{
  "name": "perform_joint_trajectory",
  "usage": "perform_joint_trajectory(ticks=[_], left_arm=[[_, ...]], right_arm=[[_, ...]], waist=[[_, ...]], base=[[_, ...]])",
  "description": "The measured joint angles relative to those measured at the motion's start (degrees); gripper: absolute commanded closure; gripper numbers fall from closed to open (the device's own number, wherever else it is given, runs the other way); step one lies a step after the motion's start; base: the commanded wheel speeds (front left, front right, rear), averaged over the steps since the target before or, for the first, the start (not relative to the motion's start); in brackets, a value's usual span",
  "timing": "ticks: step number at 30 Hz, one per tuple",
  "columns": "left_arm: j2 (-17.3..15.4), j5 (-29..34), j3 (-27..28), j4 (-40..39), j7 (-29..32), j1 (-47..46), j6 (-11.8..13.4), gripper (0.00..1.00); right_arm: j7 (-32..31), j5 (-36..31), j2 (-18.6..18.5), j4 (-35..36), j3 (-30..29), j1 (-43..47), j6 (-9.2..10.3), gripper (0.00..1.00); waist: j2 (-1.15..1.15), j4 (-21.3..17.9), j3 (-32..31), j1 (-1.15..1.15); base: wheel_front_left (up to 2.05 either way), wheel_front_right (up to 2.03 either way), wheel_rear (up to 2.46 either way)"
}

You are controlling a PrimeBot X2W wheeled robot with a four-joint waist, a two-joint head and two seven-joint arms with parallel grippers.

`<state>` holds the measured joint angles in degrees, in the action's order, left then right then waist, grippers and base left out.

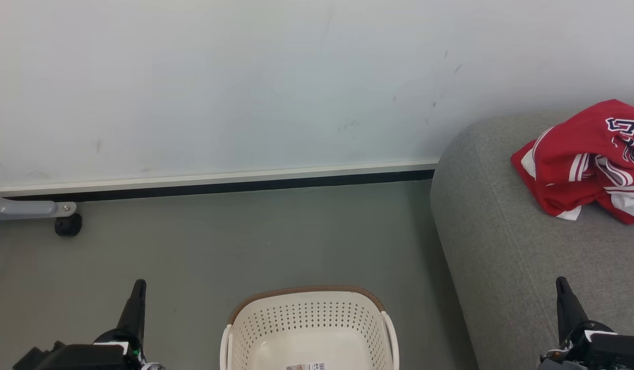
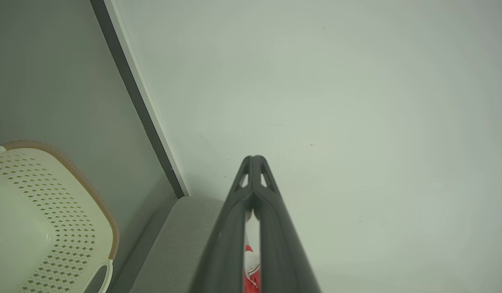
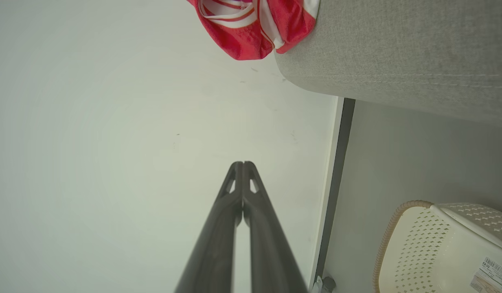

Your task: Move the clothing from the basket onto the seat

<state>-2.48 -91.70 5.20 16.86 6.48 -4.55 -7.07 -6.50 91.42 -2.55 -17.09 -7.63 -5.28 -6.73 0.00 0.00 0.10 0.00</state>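
Note:
The red clothing (image 1: 586,156) with white stripes and navy lettering lies bunched on the grey seat (image 1: 507,246) at the right; its edge also shows as clothing (image 3: 251,28) on the seat (image 3: 397,49). The cream basket (image 1: 309,329) with a brown rim stands on the floor at bottom centre, nothing but a label on its floor. My left gripper (image 1: 138,288) is shut at the lower left, holding nothing, its tips (image 2: 254,159) pressed together. My right gripper (image 1: 561,285) is shut over the seat's front, empty, its tips (image 3: 242,165) closed.
A white wall (image 1: 219,87) with a pale skirting and dark gap runs along the back. A grey leg with a black castor (image 1: 67,224) stands at the far left. Grey floor (image 1: 245,241) lies open between basket and wall.

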Motion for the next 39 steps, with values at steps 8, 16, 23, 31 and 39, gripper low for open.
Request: perform_joint_trajectory(ticks=[8, 16, 23, 31, 39], left_arm=[[0.0, 0.0, 0.0, 0.0, 0.0, 0.0, 0.0, 1.0], [0.0, 0.0, 0.0, 0.0, 0.0, 0.0, 0.0, 1.0], [0.0, 0.0, 0.0, 0.0, 0.0, 0.0, 0.0, 1.0], [0.0, 0.0, 0.0, 0.1, 0.0, 0.0, 0.0, 1.0], [0.0, 0.0, 0.0, 0.1, 0.0, 0.0, 0.0, 1.0]], right_arm=[[0.0, 0.0, 0.0, 0.0, 0.0, 0.0, -0.1, 1.0], [0.0, 0.0, 0.0, 0.0, 0.0, 0.0, -0.1, 1.0], [0.0, 0.0, 0.0, 0.0, 0.0, 0.0, -0.1, 1.0], [0.0, 0.0, 0.0, 0.0, 0.0, 0.0, -0.11, 1.0], [0.0, 0.0, 0.0, 0.0, 0.0, 0.0, -0.16, 1.0]], waist=[[0.0, 0.0, 0.0, 0.0], [0.0, 0.0, 0.0, 0.0], [0.0, 0.0, 0.0, 0.0], [0.0, 0.0, 0.0, 0.0], [0.0, 0.0, 0.0, 0.0]], base=[[0.0, 0.0, 0.0], [0.0, 0.0, 0.0], [0.0, 0.0, 0.0], [0.0, 0.0, 0.0], [0.0, 0.0, 0.0]])
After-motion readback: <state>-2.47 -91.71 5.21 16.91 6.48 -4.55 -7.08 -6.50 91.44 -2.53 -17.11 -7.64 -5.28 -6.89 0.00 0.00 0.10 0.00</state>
